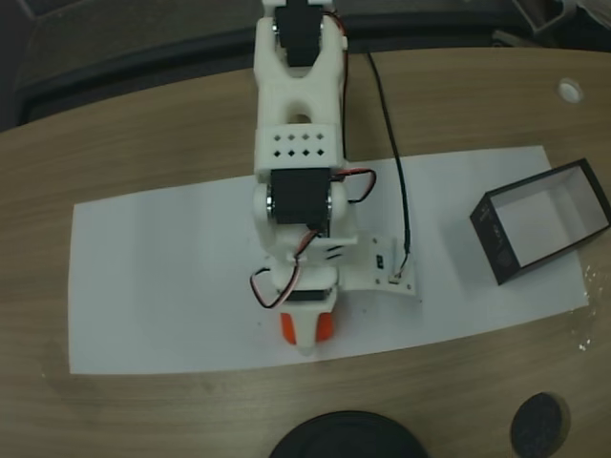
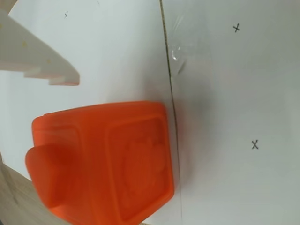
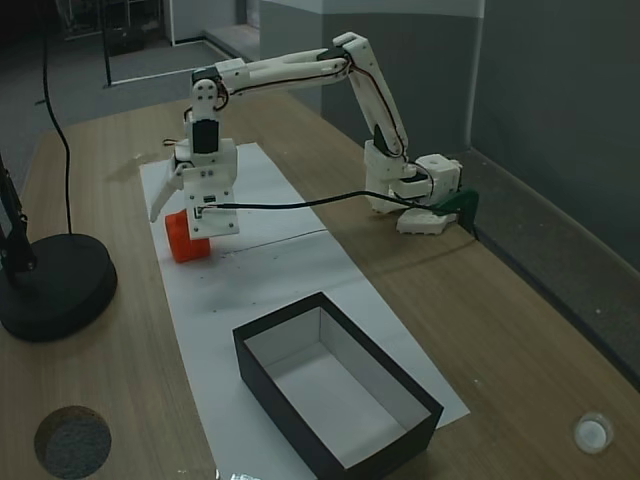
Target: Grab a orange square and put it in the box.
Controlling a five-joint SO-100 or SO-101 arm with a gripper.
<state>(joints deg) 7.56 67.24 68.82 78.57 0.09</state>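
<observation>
Orange square [image 3: 186,243] sits on white paper [image 3: 300,270] between the spread gripper [image 3: 178,215], box [image 3: 335,398] well apart.

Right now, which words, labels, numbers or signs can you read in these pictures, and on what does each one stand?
"x": small pen crosses on the white paper, wrist view.
Embossed mark on the orange square: cannot be made out.
Pale marks on the box outer wall: too blurred to read.
No other text.

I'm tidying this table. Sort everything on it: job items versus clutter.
Job: orange square, box, gripper open around the square.
Lying about: white paper sheet, large black round base, small white cap.
</observation>
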